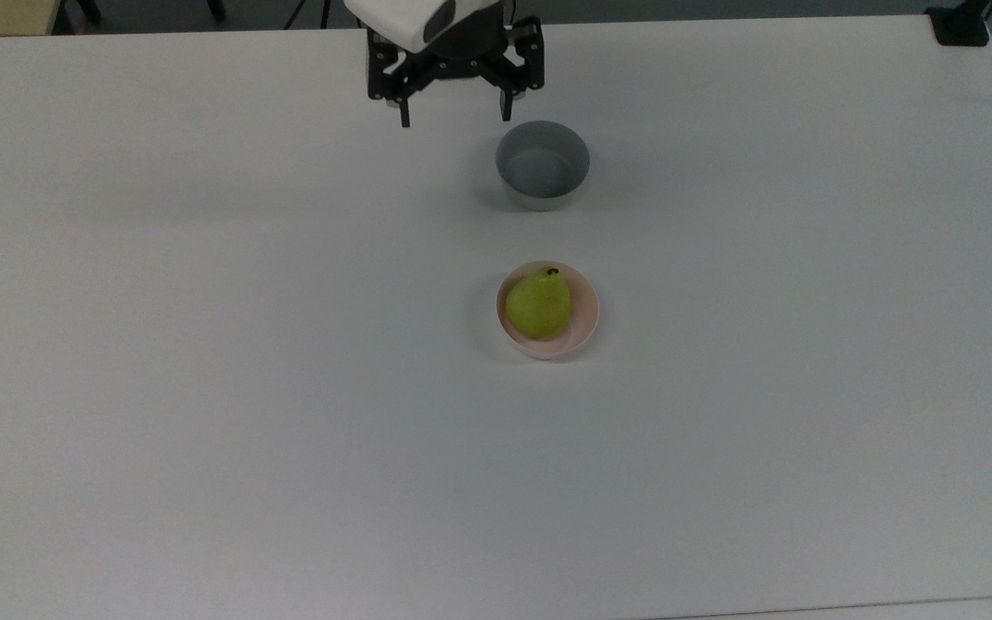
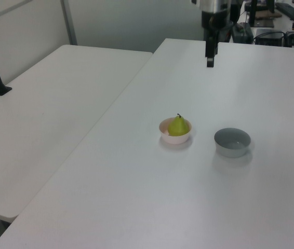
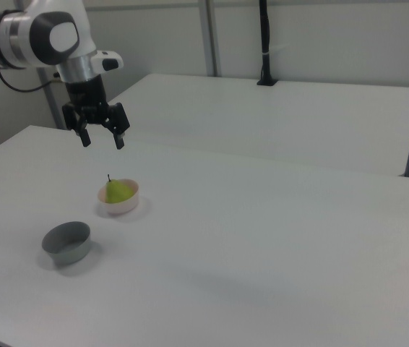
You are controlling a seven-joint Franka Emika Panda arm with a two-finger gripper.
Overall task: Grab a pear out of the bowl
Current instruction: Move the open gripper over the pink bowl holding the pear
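Approach under way on a white laboratory table [image 1: 203,387]: the Franka arm's black two-finger gripper [image 1: 453,116] hangs in the air with its fingers spread wide and nothing between them, poised beside the far rim of a grey straight-sided bowl [image 1: 542,164] in the top view; the small yellow-green pear [image 1: 538,303] sits upright inside the small round pale pink bowl [image 1: 578,331], its dark stem spot pointing up, well apart from the gripper; the grey straight-sided bowl holds nothing and stands between the gripper and the pale pink bowl in the top view; in the right view the gripper [image 3: 100,138] hovers above and to the right view's left of the pear [image 3: 118,191], clear of the pale pink bowl [image 3: 126,205]; in the left view the gripper [image 2: 210,61] is high over the table's far part while the pear [image 2: 178,126] rests in its bowl [image 2: 174,139] nearer the camera. The step in hand appears to be the reach, with no grasp yet made; the next move would call for carrying the spread fingers over the grey bowl to a point above the pear, lowering them astride its body without knocking the pink rim, and then closing.
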